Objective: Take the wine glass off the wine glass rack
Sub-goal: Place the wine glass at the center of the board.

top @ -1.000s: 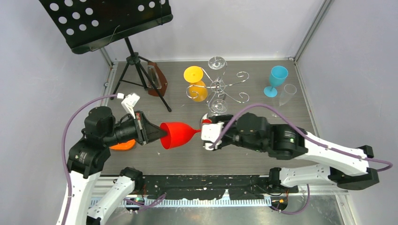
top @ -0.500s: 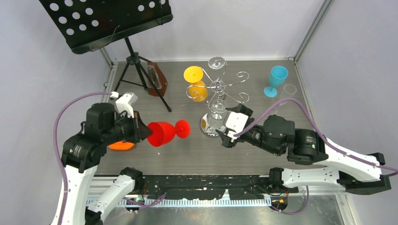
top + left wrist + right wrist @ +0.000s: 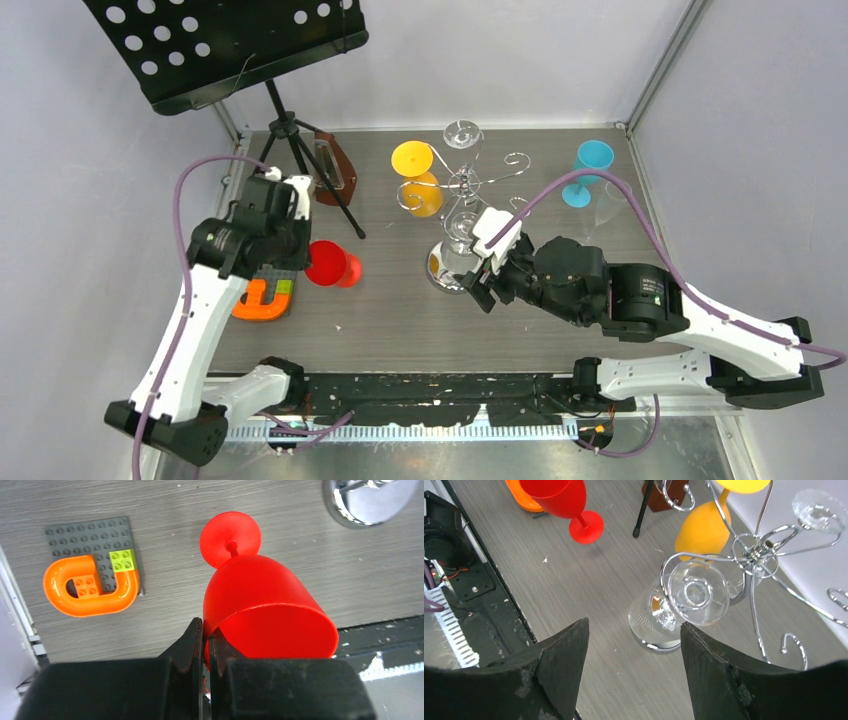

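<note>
The chrome wine glass rack (image 3: 466, 184) stands mid-table on its round mirror base (image 3: 440, 272). A clear wine glass (image 3: 463, 226) hangs upside down from its near arm, another clear one (image 3: 462, 133) from the far arm, and a yellow one (image 3: 415, 176) from the left arm. My right gripper (image 3: 482, 285) is open and empty just right of the base. In the right wrist view the near clear glass (image 3: 696, 592) hangs beyond that gripper (image 3: 634, 625). My left gripper (image 3: 305, 262) is shut on the rim of a red wine glass (image 3: 260, 600), held upright with its foot (image 3: 230, 532) down.
A black music stand (image 3: 230, 50) on a tripod stands back left, beside a brown block (image 3: 335, 170). A blue glass (image 3: 590, 168) and a standing clear glass (image 3: 612, 200) are back right. An orange U-piece on a grey baseplate (image 3: 262, 298) lies left of the red glass.
The right gripper let go of the red glass's foot and moved back to the rack base. The left arm turned the red glass from lying sideways to upright and carried it left.
</note>
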